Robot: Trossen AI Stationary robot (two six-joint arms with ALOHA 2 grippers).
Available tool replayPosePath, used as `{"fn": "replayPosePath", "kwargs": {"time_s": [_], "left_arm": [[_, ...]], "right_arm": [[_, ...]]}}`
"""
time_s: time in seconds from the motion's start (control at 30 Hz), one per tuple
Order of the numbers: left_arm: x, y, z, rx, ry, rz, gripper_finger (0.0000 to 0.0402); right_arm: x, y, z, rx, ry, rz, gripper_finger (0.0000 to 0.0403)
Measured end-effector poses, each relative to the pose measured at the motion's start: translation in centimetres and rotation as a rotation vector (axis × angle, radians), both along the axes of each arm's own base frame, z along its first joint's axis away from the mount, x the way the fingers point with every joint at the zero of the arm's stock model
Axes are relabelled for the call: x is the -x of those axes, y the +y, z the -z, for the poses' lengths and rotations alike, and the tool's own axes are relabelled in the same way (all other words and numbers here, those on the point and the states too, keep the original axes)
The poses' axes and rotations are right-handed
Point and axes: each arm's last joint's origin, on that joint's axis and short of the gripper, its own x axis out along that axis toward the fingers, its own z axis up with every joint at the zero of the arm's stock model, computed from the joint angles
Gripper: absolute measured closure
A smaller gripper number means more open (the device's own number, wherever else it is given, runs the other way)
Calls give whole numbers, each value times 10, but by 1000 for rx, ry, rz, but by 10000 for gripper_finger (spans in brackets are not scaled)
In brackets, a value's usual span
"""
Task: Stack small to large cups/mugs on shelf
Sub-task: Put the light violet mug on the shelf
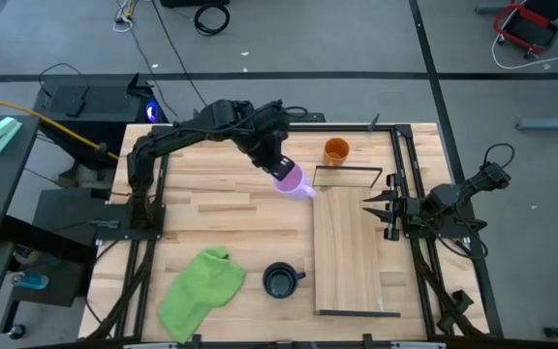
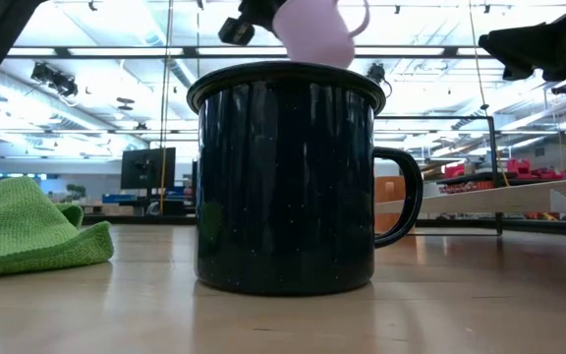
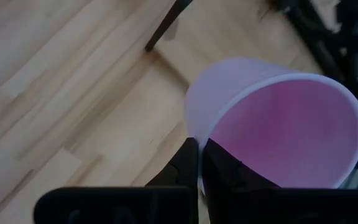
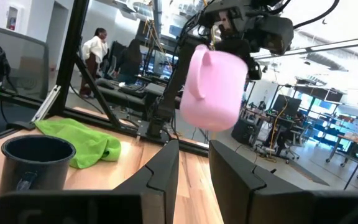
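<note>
The left end effector is closed on the rim of the light purple plastic mug with a handle and holds it in the air, tilted, its mouth turned back toward the wrist. The long light-wood shelf board with black wire ends lies just beside the mug, on the side of the right arm, its long axis running from the small orange mug toward the near edge of the counter. The left arm is nearer. The right end effector waits open at the shelf's outer edge, holding nothing.

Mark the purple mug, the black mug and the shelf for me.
purple mug (image 1: 290, 180), high view, on its side wall.
black mug (image 1: 279, 280), high view, on its dark inside.
shelf (image 1: 352, 247), high view, on the bare board.
</note>
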Motion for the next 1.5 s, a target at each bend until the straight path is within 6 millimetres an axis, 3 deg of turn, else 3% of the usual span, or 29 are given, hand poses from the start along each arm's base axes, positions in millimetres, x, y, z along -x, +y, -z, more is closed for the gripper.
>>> {"fn": "replayPosePath", "kwargs": {"time_s": [0.23, 0.4, 0.63, 0.87, 1.13, 1.5], "left_arm": [[-10, 1, -2, 19, -87, -8, 390], [-19, 1, 5, 34, -95, 1, 390], [-34, -3, 15, 54, -113, 16, 390], [-46, -3, 30, 60, -92, 18, 390], [-63, -2, 51, 54, -68, 7, 390], [-70, 2, 68, 13, -1, -75, 390]], "right_arm": [[2, -1, -11, -128, -80, -19, 306], [9, -5, -33, -278, -146, -22, 306], [23, -16, -72, -654, -273, 12, 306], [35, -21, -102, -807, -289, -38, 306], [34, -20, -121, -834, -151, -13, 306], [7, -8, -140, -726, 92, 88, 306]]}}
